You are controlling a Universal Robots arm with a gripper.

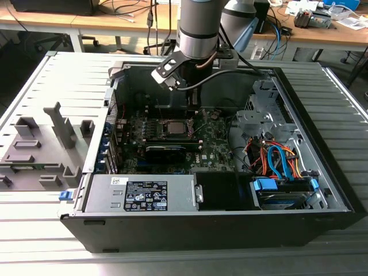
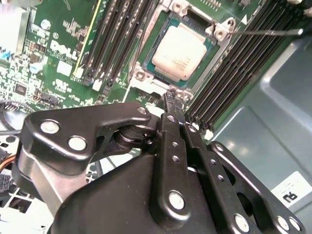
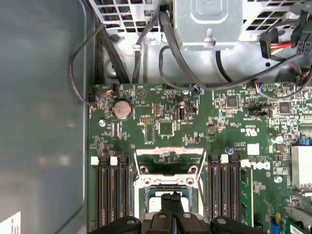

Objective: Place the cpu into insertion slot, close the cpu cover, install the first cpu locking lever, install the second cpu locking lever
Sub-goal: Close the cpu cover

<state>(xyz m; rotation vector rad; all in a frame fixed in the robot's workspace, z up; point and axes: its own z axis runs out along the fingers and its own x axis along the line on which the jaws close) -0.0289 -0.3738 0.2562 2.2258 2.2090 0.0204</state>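
Hovering by the edge of the chip (image 2: 180, 51) seated in its socket (image 2: 146, 58), tool (image 2: 173, 98) pressed together and pinching nothing, cover (image 3: 168, 150) standing open

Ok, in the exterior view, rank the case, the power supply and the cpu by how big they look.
Largest to smallest:
case
power supply
cpu
The power supply sits nearer the camera, but the gaps are too wide for that to matter.

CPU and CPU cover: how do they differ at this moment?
The small square silvery-grey cpu is a solid plate; the thin silvery metal cpu cover is a frame with a square window. The cpu lies flat in the dark square insertion slot; the cpu cover is swung open, off it. Both are silvery metal.
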